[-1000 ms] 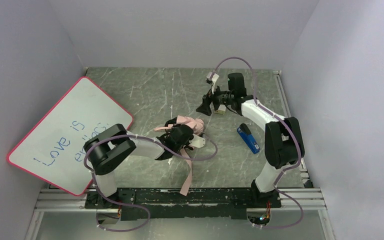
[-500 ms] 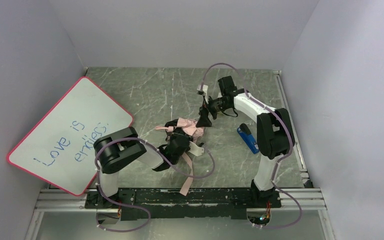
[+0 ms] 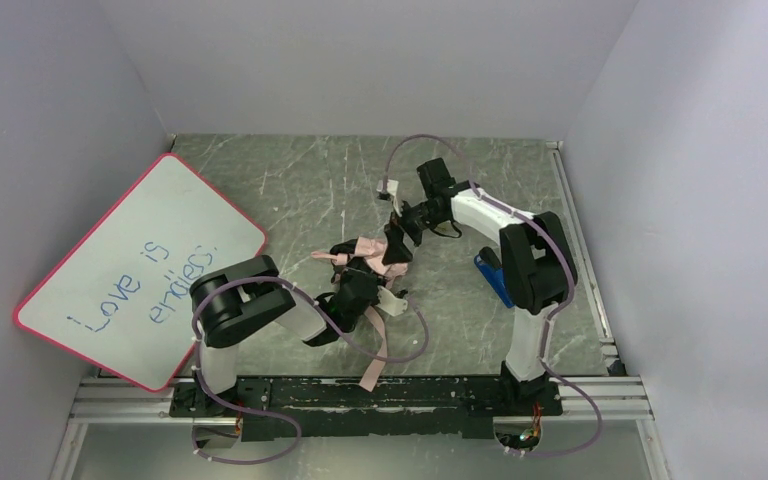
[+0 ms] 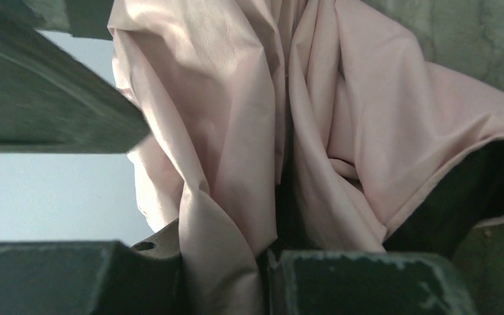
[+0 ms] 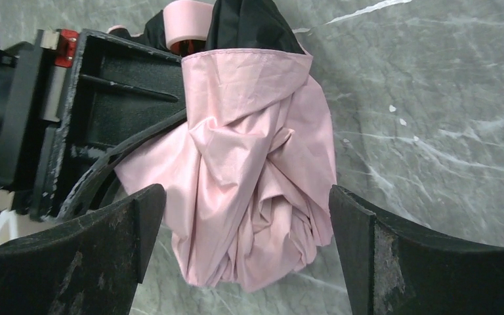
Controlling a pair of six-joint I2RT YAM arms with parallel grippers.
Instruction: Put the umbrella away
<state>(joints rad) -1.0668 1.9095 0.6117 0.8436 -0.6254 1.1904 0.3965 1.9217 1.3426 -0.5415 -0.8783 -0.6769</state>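
The umbrella (image 3: 370,250) lies mid-table (image 3: 290,180) — whiteboard (image 3: 140,265) well to its left, left hand (image 3: 357,275) before it, right hand (image 3: 396,252) behind.

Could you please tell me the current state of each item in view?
umbrella: collapsed, fabric bunched loose, not wrapped.
pink strap: undone, trailing loose.
left gripper: shut on the umbrella's fabric.
right gripper: open, straddling the umbrella.
whiteboard: propped at a tilt, written on.
blue object: lying flat, ungripped.

Blk/wht arms (image 3: 480,211), purple cables (image 3: 416,139)

Pink-framed whiteboard (image 3: 130,270) with blue handwriting sits at the left edge of the grey marbled table (image 3: 300,180). A small blue object (image 3: 488,271) lies right of centre.
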